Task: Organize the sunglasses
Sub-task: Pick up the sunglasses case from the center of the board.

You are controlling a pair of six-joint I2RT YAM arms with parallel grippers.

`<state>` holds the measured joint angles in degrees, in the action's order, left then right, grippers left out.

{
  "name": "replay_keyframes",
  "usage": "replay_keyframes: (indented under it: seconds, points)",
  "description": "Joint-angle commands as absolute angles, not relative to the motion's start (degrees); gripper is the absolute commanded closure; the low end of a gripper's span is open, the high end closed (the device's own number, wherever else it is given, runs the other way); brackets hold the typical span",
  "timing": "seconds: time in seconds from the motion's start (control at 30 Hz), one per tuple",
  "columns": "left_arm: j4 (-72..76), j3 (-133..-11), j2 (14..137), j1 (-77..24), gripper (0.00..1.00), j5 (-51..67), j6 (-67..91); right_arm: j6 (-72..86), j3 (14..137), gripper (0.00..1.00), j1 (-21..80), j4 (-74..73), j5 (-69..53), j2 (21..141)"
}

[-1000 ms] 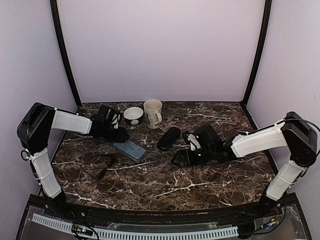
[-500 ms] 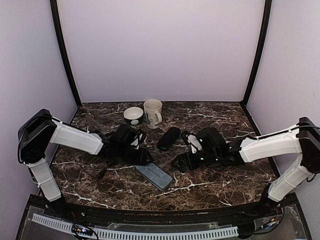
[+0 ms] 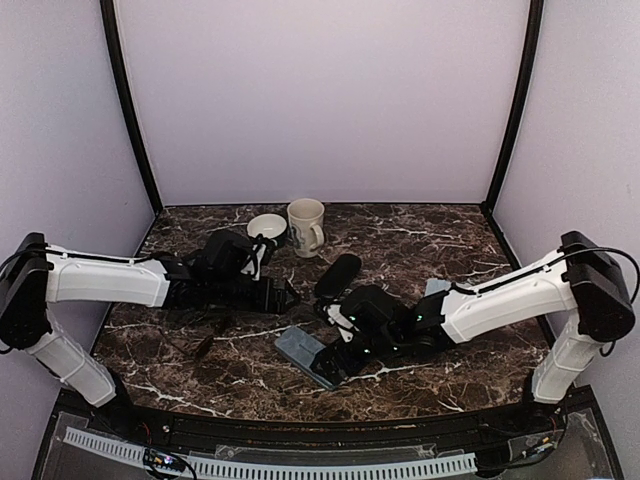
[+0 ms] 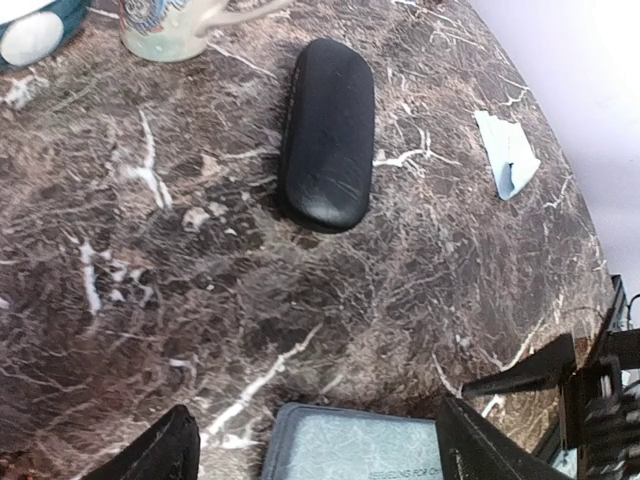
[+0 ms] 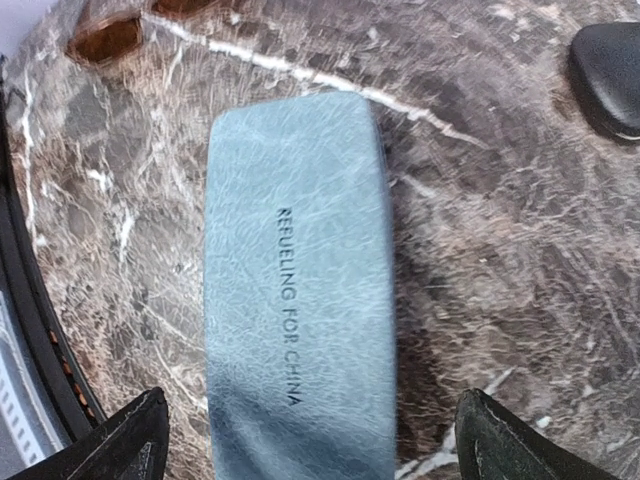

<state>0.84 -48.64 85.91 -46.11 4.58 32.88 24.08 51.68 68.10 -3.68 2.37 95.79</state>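
Dark marble covers the desk (image 3: 430,240), where the grey-blue case (image 5: 295,290) lies lower centre, the right arm (image 3: 500,290) with jaws wide over it, the left arm (image 3: 105,280) with jaws wide at its end, and brownish sunglasses (image 5: 105,38) loose in the right wrist view's upper left, so gripping and opening the case looks next.

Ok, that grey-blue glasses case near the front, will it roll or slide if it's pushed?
The grey-blue case lies flat with a broad flat top, so it likely won't roll. It looks like a stiff box, probably keeping shape in the jaws. On the glossy marble table it may slide when nudged.
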Motion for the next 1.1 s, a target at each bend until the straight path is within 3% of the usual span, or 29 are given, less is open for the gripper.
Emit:
replay_keyframes:
  seconds: [0.0,0.2,0.4,0.67,0.87,1.07]
  points:
    - [-3.25,-49.04,83.77,-45.49,0.16,0.05,29.32,22.65,56.25,0.0,70.79,-9.15,7.55,99.68]
    - [-2.91,-48.16,82.62,-45.44,0.16,0.07,28.48,21.36,60.31,0.0,72.72,-14.95,12.96,103.85]
    - [-2.73,-47.28,82.23,-45.44,0.15,-0.91,25.91,20.42,60.68,0.09,73.31,-14.62,13.19,104.19]
    - [4.05,-41.06,78.11,-45.44,0.16,-0.71,19.28,19.04,55.84,0.48,72.39,-9.25,10.34,97.02]
    - [19.37,-30.75,70.27,-45.42,0.16,7.93,20.5,21.53,50.32,0.64,66.49,-1.77,0.09,89.04]
    - [33.98,-25.52,69.6,-45.44,0.04,20.1,24.87,25.22,48.65,0.75,61.48,3.6,-9.64,83.67]
